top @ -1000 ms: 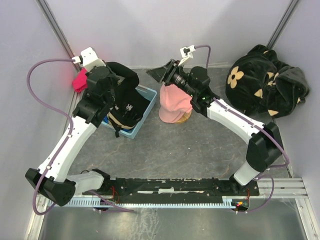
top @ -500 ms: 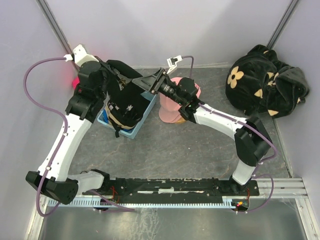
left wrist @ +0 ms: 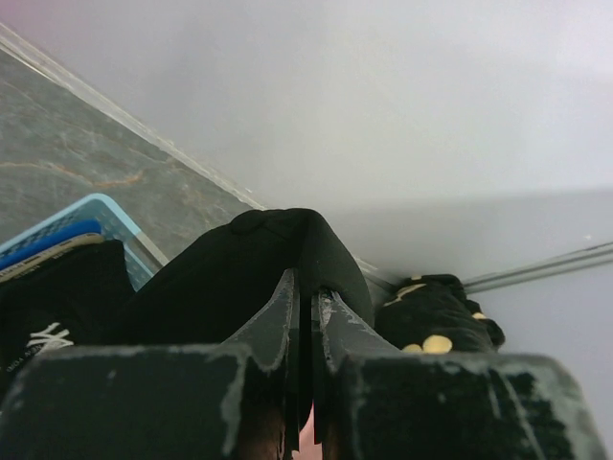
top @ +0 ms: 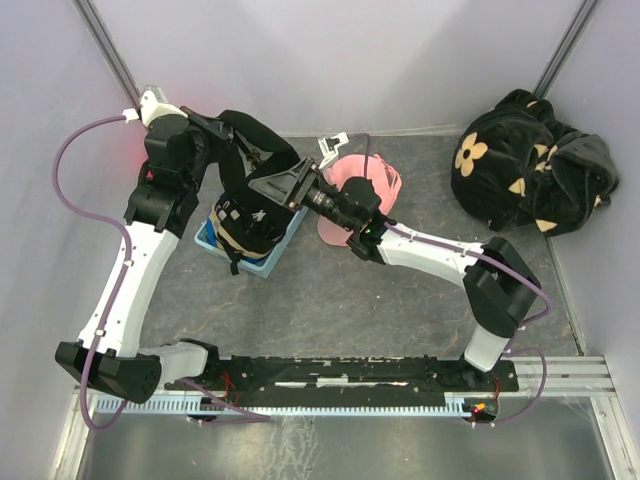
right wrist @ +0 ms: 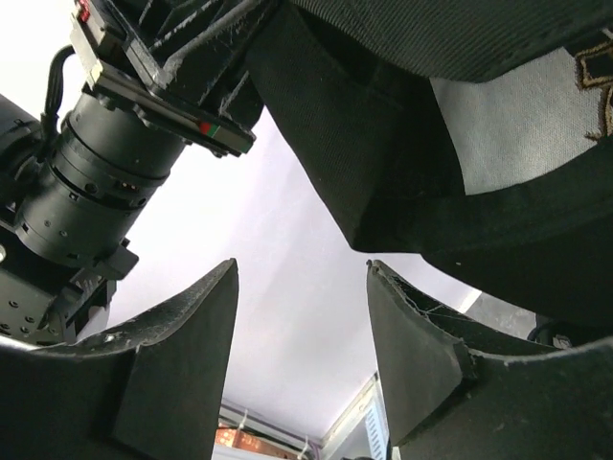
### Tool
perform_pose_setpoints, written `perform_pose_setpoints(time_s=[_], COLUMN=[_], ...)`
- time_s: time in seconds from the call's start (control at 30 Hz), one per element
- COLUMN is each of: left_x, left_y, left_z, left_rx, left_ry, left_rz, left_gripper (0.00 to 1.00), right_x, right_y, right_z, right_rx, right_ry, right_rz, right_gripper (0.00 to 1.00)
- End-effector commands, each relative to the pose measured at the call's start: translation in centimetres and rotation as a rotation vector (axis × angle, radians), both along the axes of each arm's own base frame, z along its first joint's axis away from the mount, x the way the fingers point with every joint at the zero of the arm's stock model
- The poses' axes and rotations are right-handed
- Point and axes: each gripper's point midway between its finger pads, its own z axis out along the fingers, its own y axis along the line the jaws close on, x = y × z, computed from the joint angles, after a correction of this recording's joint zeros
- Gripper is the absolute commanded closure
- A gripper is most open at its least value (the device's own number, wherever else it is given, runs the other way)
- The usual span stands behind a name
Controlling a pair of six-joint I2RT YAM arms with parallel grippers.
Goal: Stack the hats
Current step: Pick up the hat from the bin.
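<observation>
My left gripper (top: 228,140) is shut on the edge of a plain black cap (top: 262,140) and holds it up above the blue basket (top: 208,236). In the left wrist view the jaws (left wrist: 308,287) pinch the black cap (left wrist: 239,273). A black cap with white lettering (top: 255,215) lies in the basket on something tan. My right gripper (top: 276,184) is open and empty, just under the hanging black cap (right wrist: 460,144), its fingers (right wrist: 182,326) touching nothing. A pink cap (top: 375,180) sits on the table behind the right arm.
Big black plush fabric with beige flowers (top: 530,165) lies at the back right, also in the left wrist view (left wrist: 436,321). A red-pink cloth bundle is mostly hidden behind the left arm. Grey walls close in on the left and back. The left arm's wrist (right wrist: 105,163) is close to the right gripper.
The right gripper has swung left from above the pink cap to under the black cap. The left arm has lifted the black cap higher and shifted back.
</observation>
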Motion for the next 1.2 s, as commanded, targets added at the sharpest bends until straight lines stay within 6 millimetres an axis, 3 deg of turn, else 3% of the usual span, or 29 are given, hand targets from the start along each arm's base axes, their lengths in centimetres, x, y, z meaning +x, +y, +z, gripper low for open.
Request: perform_pose_setpoints(time_s=[0.0, 0.43, 0.63, 0.97, 1.07, 1.17], left_x=[-0.9, -1.8, -2.1, -1.6, -1.4, -1.3], left_y=[-1.3, -2.0, -1.5, -1.4, -1.5, -1.2], left_z=[4.2, 4.5, 5.0, 3.5, 2.9, 2.5], left_rx=[-0.135, -0.208, -0.222, -0.292, -0.316, -0.329], left_ry=[-0.094, -0.094, -0.102, -0.073, -0.066, -0.064], left_rz=[-0.070, -0.143, -0.166, -0.246, -0.263, -0.262], left_gripper=[0.97, 0.97, 0.97, 0.97, 0.97, 0.97], right_x=[-0.1, 1.3, 1.4, 2.4, 2.6, 3.1], right_y=[-1.2, 0.5, 1.6, 2.2, 2.0, 1.8], right_z=[3.9, 4.5, 5.7, 6.6, 6.6, 6.3], right_rx=[0.121, 0.255, 0.327, 0.477, 0.504, 0.513], right_ry=[-0.042, 0.026, 0.018, 0.037, 0.040, 0.043], right_rz=[-0.040, 0.014, 0.100, 0.266, 0.274, 0.259], right_gripper=[0.35, 0.32, 0.30, 0.28, 0.30, 0.43])
